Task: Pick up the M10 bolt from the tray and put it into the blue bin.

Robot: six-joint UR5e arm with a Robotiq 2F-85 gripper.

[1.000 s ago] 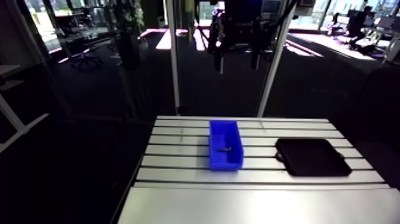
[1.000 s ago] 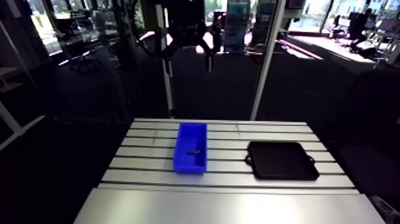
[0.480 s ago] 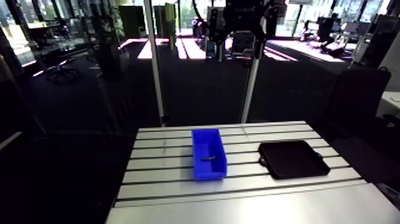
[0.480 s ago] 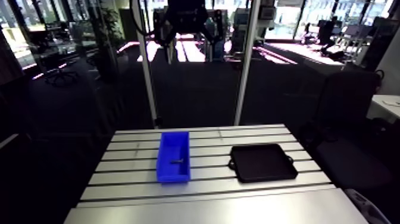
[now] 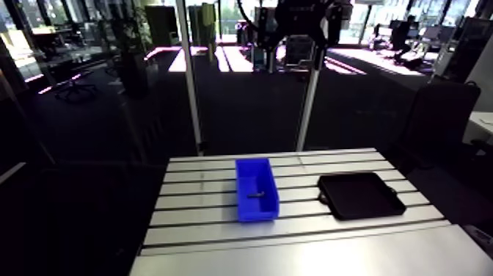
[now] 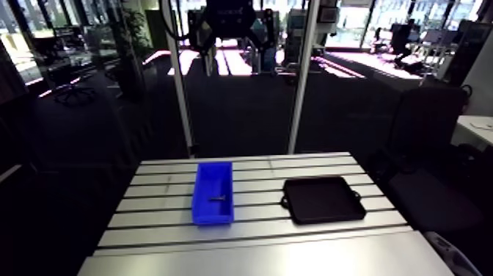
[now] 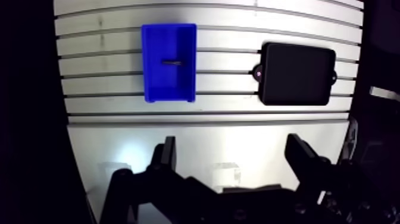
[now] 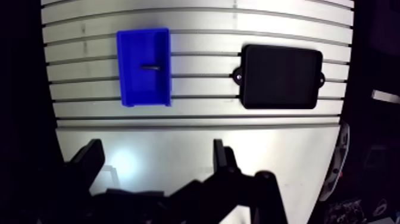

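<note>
High over the table (image 7: 226, 128), held the gripper (image 7: 232, 146) with jaws wide apart, clamped on nothing. Found the M10 bolt (image 7: 173, 61) lying inside the blue bin (image 7: 156, 83) (tray (image 7: 296, 72) bare). Judged it best to withdraw straight up, well away from the bin.

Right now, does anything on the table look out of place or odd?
Nothing stands out. The bolt lies inside the blue bin, the black tray sits flat beside the bin without touching it, and the open gripper hangs above the table.
</note>
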